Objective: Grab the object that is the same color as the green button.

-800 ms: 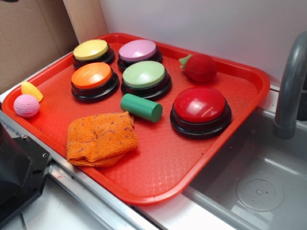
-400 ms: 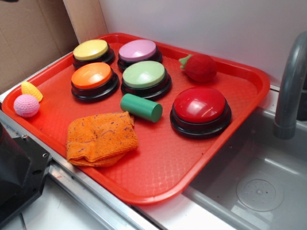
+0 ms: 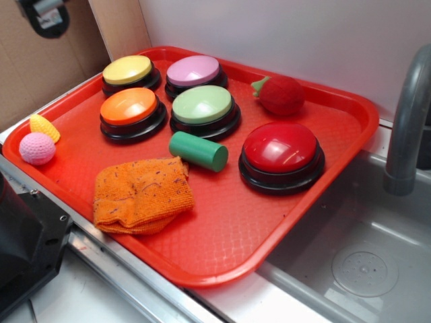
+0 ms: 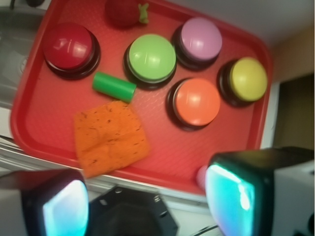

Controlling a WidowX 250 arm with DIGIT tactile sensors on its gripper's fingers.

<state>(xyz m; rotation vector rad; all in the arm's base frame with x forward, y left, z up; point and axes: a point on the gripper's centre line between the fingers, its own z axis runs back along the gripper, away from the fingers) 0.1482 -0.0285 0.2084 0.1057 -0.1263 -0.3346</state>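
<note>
A small dark green cylinder (image 3: 198,151) lies on its side on the red tray (image 3: 222,229), just in front of the pale green domed button (image 3: 202,105). In the wrist view the cylinder (image 4: 114,87) lies left of the green button (image 4: 151,58). My gripper (image 4: 147,201) is open and empty, high above the tray's near edge, far from the cylinder. Only a bit of the arm (image 3: 46,16) shows at the top left of the exterior view.
Orange (image 3: 129,106), yellow (image 3: 127,70), pink (image 3: 193,70) and red (image 3: 279,148) buttons stand on the tray. An orange cloth (image 3: 141,194), a knitted strawberry (image 3: 280,95), a pink ball (image 3: 37,148) and a yellow piece (image 3: 44,126) lie there too. A sink with a grey faucet (image 3: 409,121) is at the right.
A part of the arm has come into the exterior view at the top left. Nothing on the tray has moved.
</note>
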